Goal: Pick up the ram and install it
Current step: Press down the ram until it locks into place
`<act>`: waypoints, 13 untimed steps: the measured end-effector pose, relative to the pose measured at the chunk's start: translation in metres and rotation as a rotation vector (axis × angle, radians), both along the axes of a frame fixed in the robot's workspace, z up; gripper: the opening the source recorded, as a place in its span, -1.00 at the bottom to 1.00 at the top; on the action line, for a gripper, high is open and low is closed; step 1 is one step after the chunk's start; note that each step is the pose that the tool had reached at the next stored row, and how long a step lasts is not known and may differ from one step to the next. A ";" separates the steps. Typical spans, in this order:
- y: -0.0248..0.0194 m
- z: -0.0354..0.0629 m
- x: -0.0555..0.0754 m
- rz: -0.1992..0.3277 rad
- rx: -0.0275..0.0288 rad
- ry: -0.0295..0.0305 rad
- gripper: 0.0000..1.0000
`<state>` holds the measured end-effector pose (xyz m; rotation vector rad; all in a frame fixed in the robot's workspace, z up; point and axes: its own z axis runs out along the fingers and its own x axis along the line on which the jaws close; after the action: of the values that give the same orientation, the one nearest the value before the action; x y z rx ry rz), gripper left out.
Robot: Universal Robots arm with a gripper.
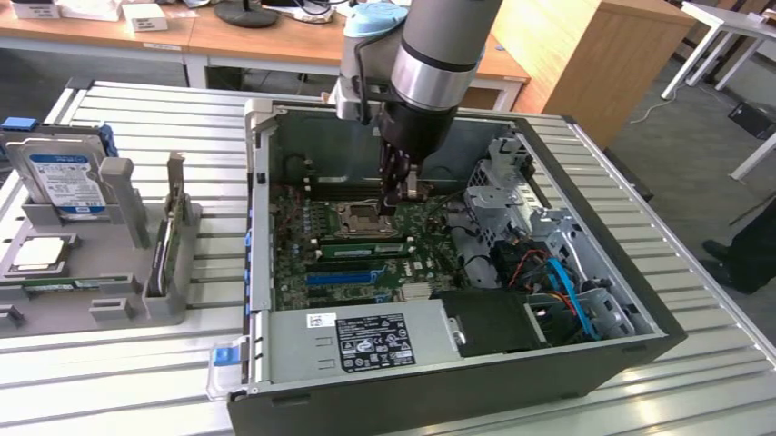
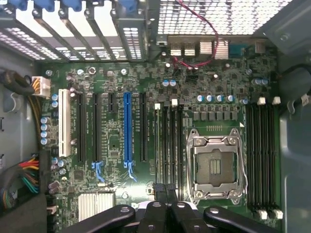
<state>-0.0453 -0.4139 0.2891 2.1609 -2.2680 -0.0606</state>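
Now the pincer [image 1: 397,202] is shut tight over the motherboard [image 2: 146,141], near the ram [image 1: 359,242] beside the CPU socket [image 2: 215,167].

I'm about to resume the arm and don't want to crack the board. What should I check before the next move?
1. Gripper shut: ok.
2. Gripper over the slots beside the socket: ok.
3. Anything held in the gripper: cannot tell.
4. Ram, the green stick at the slots, fully seated: cannot tell.
5. Red wire away from the slots: ok.
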 end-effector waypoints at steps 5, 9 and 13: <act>0.0000 0.0001 0.000 -0.074 -0.0002 -0.0013 -0.79; 0.0000 0.0000 0.000 -0.139 -0.0002 -0.0021 -0.79; 0.0000 0.0000 0.000 -0.203 -0.0002 -0.0025 -0.79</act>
<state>-0.0454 -0.4138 0.2891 1.9231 -2.4800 -0.0588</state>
